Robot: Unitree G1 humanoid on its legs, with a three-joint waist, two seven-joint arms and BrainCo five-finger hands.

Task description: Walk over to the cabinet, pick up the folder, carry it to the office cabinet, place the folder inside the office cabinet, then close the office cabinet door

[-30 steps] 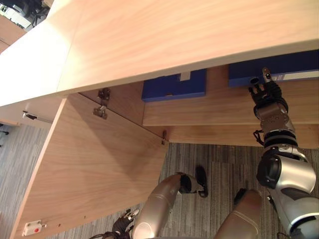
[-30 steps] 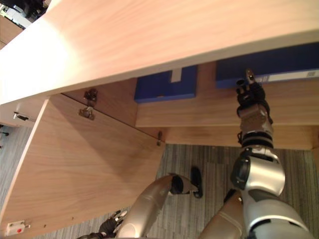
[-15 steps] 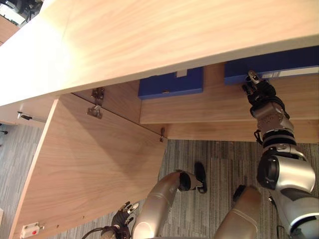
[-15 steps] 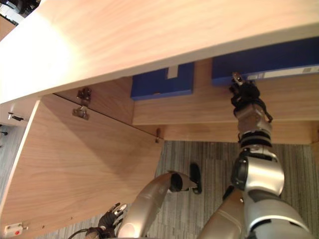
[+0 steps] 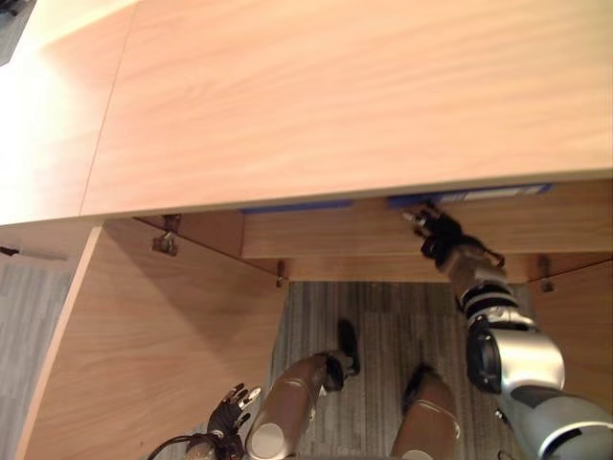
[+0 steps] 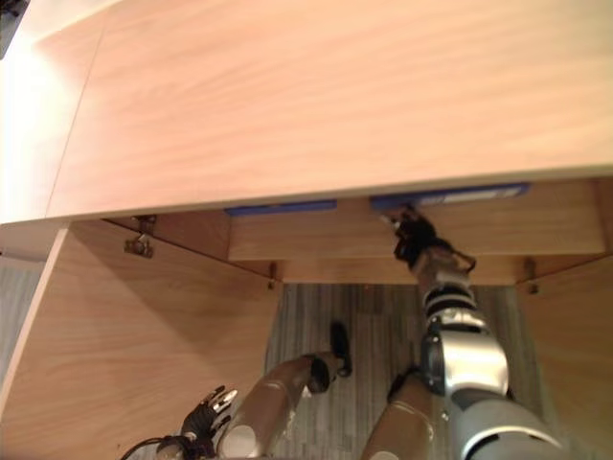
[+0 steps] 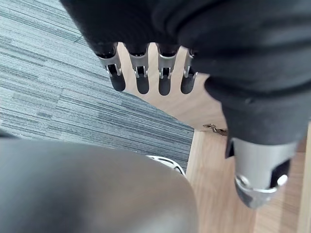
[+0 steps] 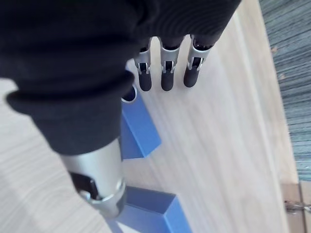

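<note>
The right hand [image 5: 438,240] reaches in over the shelf [image 5: 335,240] of the office cabinet [image 5: 335,96]. Its fingers [image 8: 166,77] are straight and loose and grasp nothing. In the right wrist view they hang above the bare wood of the shelf. The blue folder [image 8: 140,132] lies flat on the shelf just beside the fingertips, but whether a tip touches it cannot be told. From the head camera this folder shows as a thin blue strip at the back of the shelf, directly behind the hand and tucked under the cabinet's overhanging top. A second folder [image 5: 297,205], also blue, lies on the same shelf, off to the robot's left of the first with a gap of bare wood between them (only its front edge peeks out from under the top). The door [image 5: 163,355] on the left of the shelf stands swung wide open, and its hinge [image 5: 165,240] shows at the shelf's left end. Another open door panel [image 5: 575,316] stands at the shelf's right end. Grey carpet [image 5: 383,316] lies below the front of the shelf, between the two doors. The left hand [image 5: 228,414] hangs low, well below the shelf and near the open left door, with its fingers [image 7: 142,73] spread, relaxed and empty.
</note>
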